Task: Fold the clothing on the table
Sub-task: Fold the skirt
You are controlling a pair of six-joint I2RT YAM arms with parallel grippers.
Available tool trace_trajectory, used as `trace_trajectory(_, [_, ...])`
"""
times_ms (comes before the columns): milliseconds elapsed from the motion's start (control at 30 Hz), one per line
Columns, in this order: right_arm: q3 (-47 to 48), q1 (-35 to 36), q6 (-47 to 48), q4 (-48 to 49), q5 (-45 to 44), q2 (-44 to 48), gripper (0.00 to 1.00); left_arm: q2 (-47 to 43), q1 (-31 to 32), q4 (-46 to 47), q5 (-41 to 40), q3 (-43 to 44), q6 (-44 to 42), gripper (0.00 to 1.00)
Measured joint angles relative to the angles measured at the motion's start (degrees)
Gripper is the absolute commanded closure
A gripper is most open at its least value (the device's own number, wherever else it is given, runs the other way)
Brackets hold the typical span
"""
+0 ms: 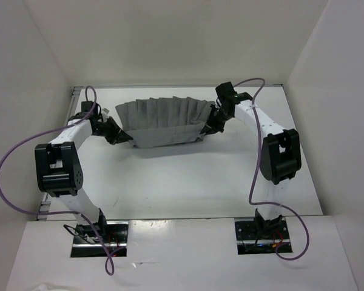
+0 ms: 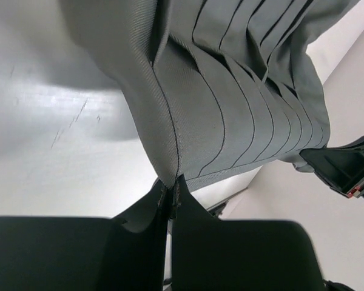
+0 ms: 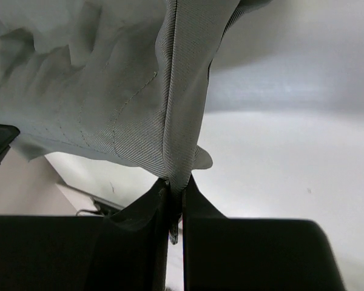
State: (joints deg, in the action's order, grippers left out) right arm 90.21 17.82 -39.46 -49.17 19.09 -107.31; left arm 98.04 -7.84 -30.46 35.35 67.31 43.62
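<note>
While aloft between left claw (image 2: 170,185) and right claw (image 3: 175,183), pleated clothing (image 1: 164,122)

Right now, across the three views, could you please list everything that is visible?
grey pleated fabric garment: one, mid-grey, stretched out, far middle
glossy white table: one, white, under the garment
white walls: three, white, around the table
white front ledge: one, white, nearest edge
purple cables: two, purple, left and right sides
left hand: one, black, shut on the garment's left edge
right hand: one, black, shut on its right edge
</note>
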Motion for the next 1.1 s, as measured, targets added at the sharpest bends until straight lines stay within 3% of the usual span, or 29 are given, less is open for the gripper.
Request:
trace_trajectory(100, [4.1,-0.6,0.7,0.8,-0.3,-2.9,1.00,2.2,0.0,0.9,-0.1,3.5,0.3,1.00])
trace_trajectory(233, [3.0,-0.7,1.5,1.0,-0.3,-2.2,1.00,0.3,0.0,1.2,0.8,3.7,0.2,1.00])
trace_trajectory(400, [-9.7,-0.3,0.5,-0.7,1.7,8.4,1.00,-14.5,0.0,-1.7,2.8,-6.3,0.4,1.00])
trace_trajectory(500, [-11.2,-0.1,-0.5,-3.6,2.3,14.6,1.00,-23.3,0.0,-5.3,3.1,-10.4,0.7,1.00])
trace_trajectory(567, [-9.8,-0.1,-0.8,-4.5,2.3,16.5,1.00,-24.4,0.0,-6.0,3.1,-10.6,0.8,1.00])
trace_trajectory(700, [-3.8,-0.1,-1.0,-4.0,2.3,13.9,1.00,-16.4,-0.3,-4.7,2.6,-9.1,0.8,1.00])
trace_trajectory(900, [0.9,-0.2,0.0,-0.5,1.6,1.2,1.00,-1.7,-0.6,-1.8,-0.5,-1.6,1.4,1.00])
trace_trajectory(1100, [6.8,-0.2,1.3,0.6,0.9,-11.1,1.00,3.3,-0.9,0.2,-2.0,0.7,1.4,1.00])
